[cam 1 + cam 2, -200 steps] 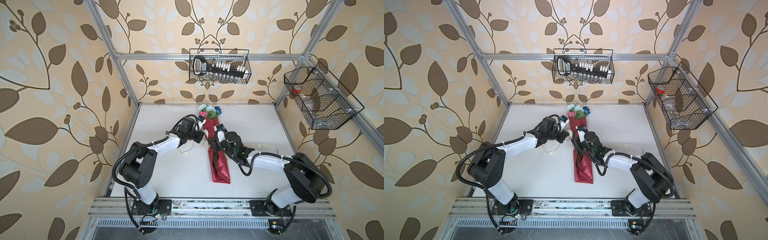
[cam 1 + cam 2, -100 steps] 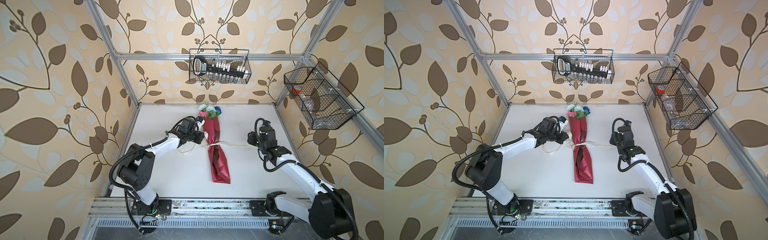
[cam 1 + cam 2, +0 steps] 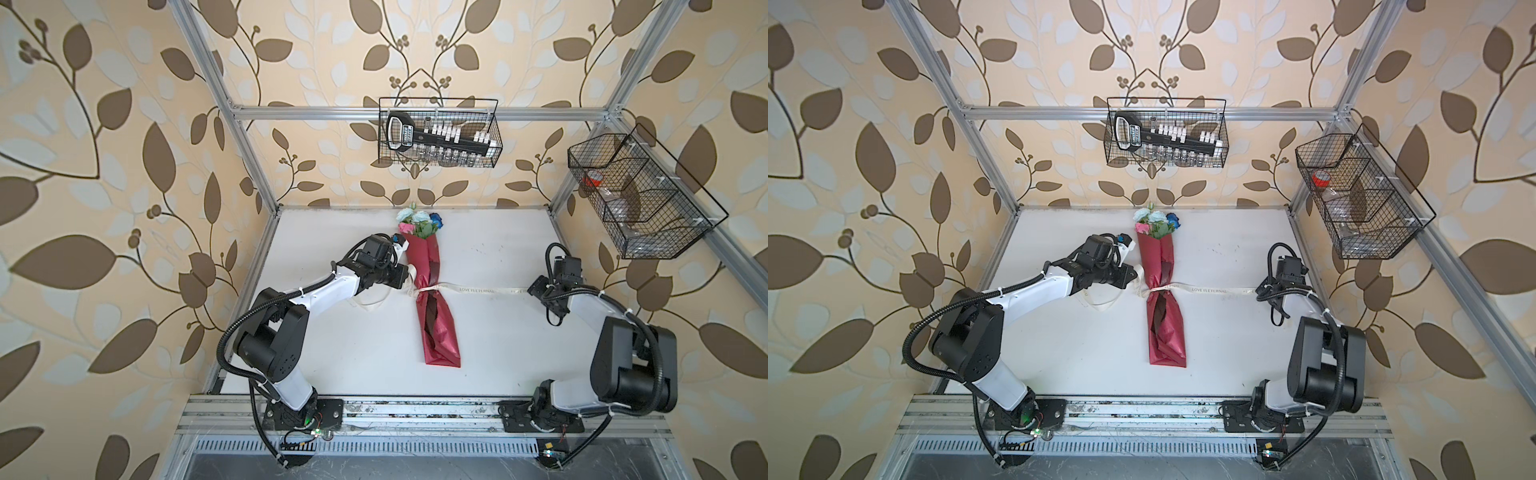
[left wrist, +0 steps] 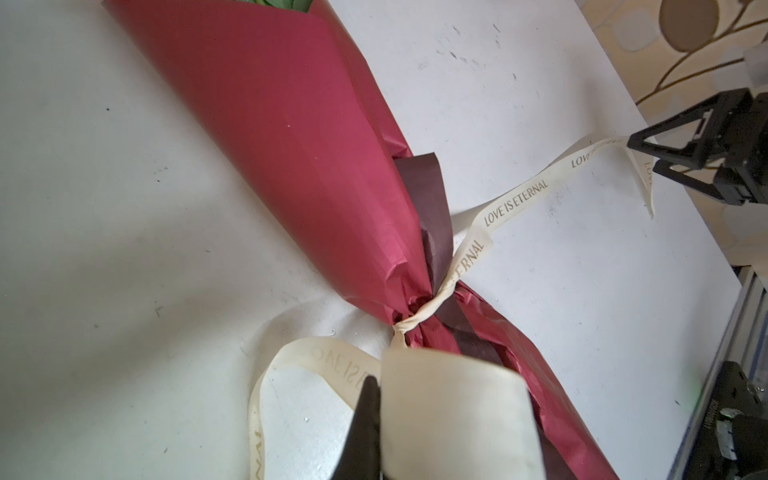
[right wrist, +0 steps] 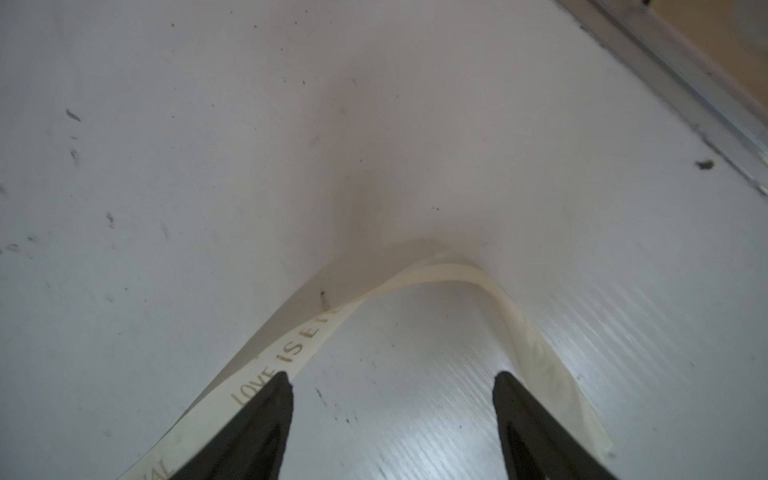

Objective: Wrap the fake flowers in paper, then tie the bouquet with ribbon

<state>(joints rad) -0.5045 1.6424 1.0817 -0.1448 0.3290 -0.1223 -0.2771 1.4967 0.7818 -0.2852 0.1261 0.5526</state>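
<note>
Right wrist view alone: right hand (image 5: 390,380), jaws apart, over slack ribbon (image 5: 291,353); left wrist view: left hand (image 4: 376,386) tight on it.

Overhead stereo pair; wrist views seemingly low.

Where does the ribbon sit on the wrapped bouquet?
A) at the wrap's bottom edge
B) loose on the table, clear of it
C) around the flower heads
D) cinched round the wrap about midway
D: in a top view the ribbon pinches the wrap into a waist about midway, well short of the flowers.
</note>
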